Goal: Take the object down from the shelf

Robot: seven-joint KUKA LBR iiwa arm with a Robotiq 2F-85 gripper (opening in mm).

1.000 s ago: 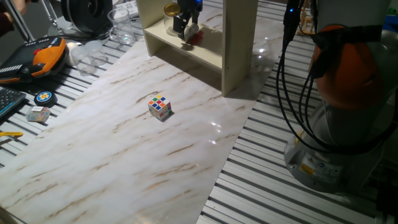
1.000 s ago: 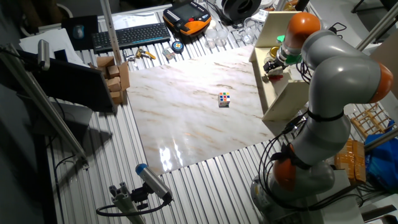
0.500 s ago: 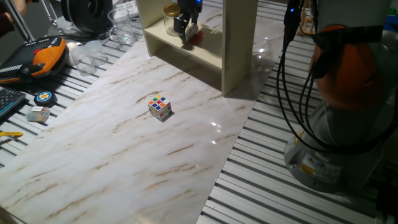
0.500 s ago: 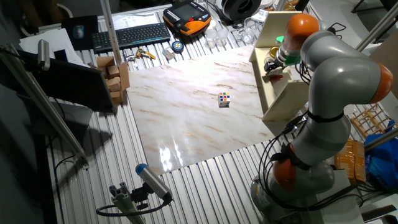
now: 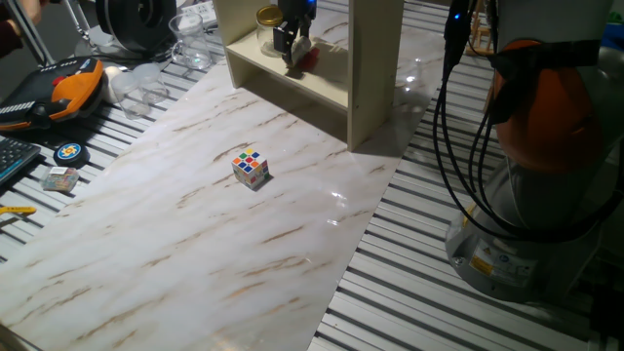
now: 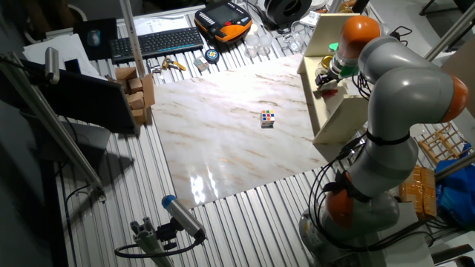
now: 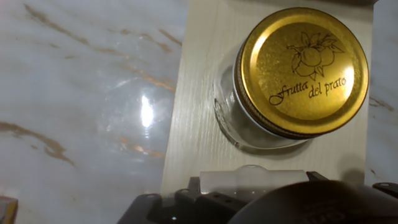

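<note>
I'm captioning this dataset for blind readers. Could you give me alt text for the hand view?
Seen from above, a clear glass jar with a gold lid printed "Frutta del prato" stands on the pale wooden shelf. Marbled tabletop lies to the left, and dark gripper parts fill the bottom edge.

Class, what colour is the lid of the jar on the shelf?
Gold, with dark print; the jar's lid shows best in the hand view.
</note>
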